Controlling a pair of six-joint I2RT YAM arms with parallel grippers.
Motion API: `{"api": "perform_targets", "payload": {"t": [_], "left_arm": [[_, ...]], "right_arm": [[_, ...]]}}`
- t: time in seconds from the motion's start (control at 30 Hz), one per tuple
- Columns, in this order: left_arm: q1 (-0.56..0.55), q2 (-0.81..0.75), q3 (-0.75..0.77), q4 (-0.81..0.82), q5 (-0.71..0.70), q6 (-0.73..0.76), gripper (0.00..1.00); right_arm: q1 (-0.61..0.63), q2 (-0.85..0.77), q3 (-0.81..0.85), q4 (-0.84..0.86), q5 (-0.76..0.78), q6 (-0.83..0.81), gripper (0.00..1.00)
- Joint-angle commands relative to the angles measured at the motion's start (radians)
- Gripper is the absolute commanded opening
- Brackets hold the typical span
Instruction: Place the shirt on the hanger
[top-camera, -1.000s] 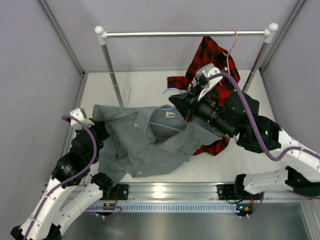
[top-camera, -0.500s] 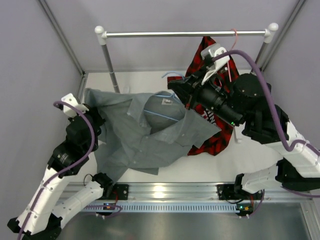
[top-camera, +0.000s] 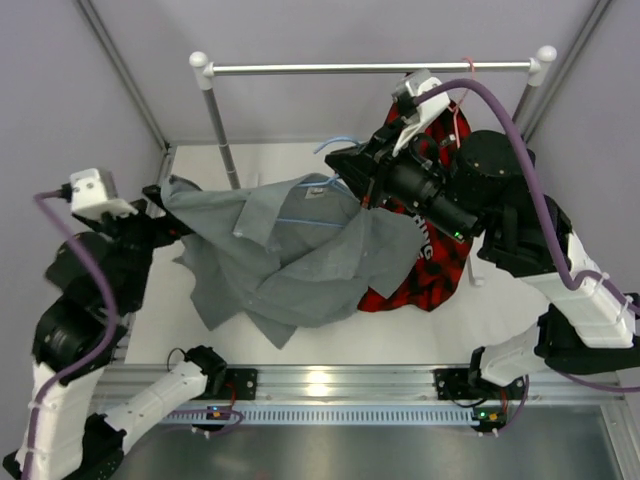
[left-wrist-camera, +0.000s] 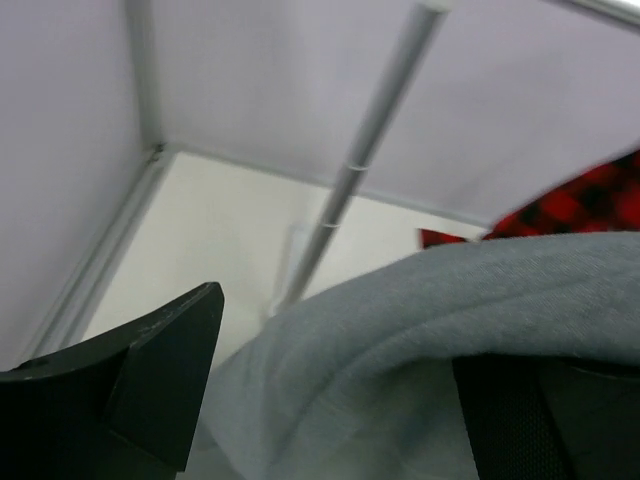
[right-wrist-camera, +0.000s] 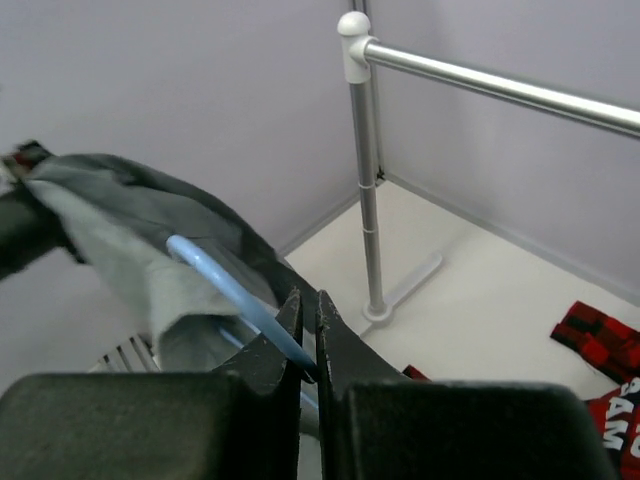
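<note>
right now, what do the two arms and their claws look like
Both the left arm and the right arm have white shells with bulky black joints. A purple cable loops along each of them. Each wrist carries a small white camera block. The left claw and the right claw have matte black, wedge-shaped fingers.
</note>
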Motion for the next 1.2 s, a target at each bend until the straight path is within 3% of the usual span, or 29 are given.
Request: {"api": "perform_targets", "payload": {"t": [0.0,0.2,0.27,0.33,0.43,0.47,0.53,0.8,0.87,1.07,1.17], "left_arm": [[0.001,-0.055,0.123,0.081,0.439,0.127,0.91],[0.001,0.114,0.194,0.051,1.038,0.287,0.96],[0.001,0.140,0.182,0.051,1.035,0.296,0.95],[0.001,0.145,0.159,0.055,0.930,0.247,0.95],[-0.001,0.120,0.116,0.096,0.863,0.213,0.96],[-0.001,0.106,0.099,0.113,0.918,0.227,0.97],[0.001,0.102,0.091,0.151,1.161,0.291,0.98],[0.001,0.147,0.047,0.200,1.593,0.538,0.98],[0.001,0.181,0.034,0.194,1.643,0.560,0.98],[0.001,0.270,0.014,0.073,1.598,0.747,0.98],[-0.001,0.315,0.026,0.061,1.689,0.764,0.98]], "right_arm": [[-0.014,-0.011,-0.072,-0.061,0.095,-0.018,0.00],[-0.017,-0.131,-0.263,-0.061,0.060,0.034,0.00],[-0.017,-0.195,-0.352,-0.020,0.071,0.053,0.00],[-0.019,-0.252,-0.415,0.026,0.091,0.060,0.00],[-0.020,-0.263,-0.425,0.028,0.104,0.059,0.00],[-0.022,-0.263,-0.425,0.028,0.112,0.060,0.00],[-0.020,-0.263,-0.426,0.031,0.120,0.060,0.00],[-0.020,-0.292,-0.443,0.068,0.016,0.057,0.00],[-0.020,-0.299,-0.451,0.068,0.005,0.054,0.00],[-0.020,-0.355,-0.497,0.062,-0.078,0.025,0.00],[-0.020,-0.365,-0.515,0.056,-0.124,0.013,0.00]]}}
